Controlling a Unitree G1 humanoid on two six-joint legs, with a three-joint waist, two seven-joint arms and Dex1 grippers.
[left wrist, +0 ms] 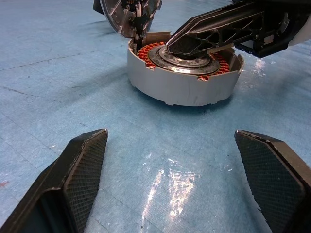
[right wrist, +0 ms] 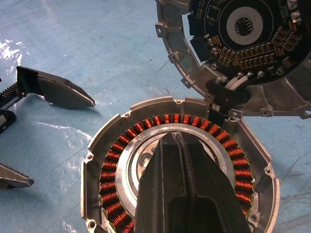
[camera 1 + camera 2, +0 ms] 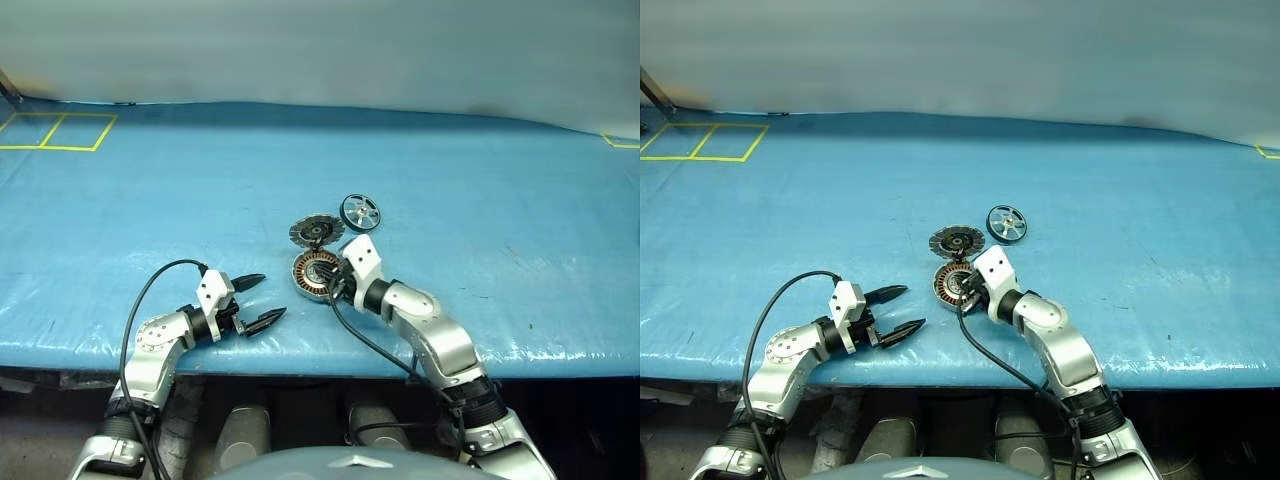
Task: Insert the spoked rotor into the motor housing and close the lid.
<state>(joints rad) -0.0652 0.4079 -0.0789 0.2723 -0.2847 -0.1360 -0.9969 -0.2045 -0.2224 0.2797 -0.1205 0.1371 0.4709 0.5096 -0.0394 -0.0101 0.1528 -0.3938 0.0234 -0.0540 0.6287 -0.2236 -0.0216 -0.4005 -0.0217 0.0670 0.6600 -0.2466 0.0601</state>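
Rotor [image 3: 360,212] first: the little spoked wheel lies flat on the blue worktop [image 3: 500,170], a little behind and to the right of the other two parts and touching neither, so from where I sit the insertion has not happened yet. Nothing is holding it.

I see the motor housing [image 2: 112,189] with its ring of copper windings sitting open, face up, near the front edge of the worktop. My right claw [image 2: 179,145] has its two fingers pressed together, and their tip is over the silver hub in the middle of the housing; whether it actually touches the hub I cannot tell. It grips nothing.

Just behind the housing sits the lid [image 2: 233,48], tipped back with its inner face showing: a dark round circuit board with rows of small components. A short bundle of wires appears to link it to the housing rim, the two being in contact there. So the lid is off and closing is also still to do.

My left claw [image 3: 254,301] hangs above the worktop to the left of the housing, fingers wide apart and empty.

By my reckoning, both steps remain: fetch the rotor, seat it over the hub, then fold the lid down.

Writing: there is fine pale print on the circuit board, too small for me to read. I see no brand mark.
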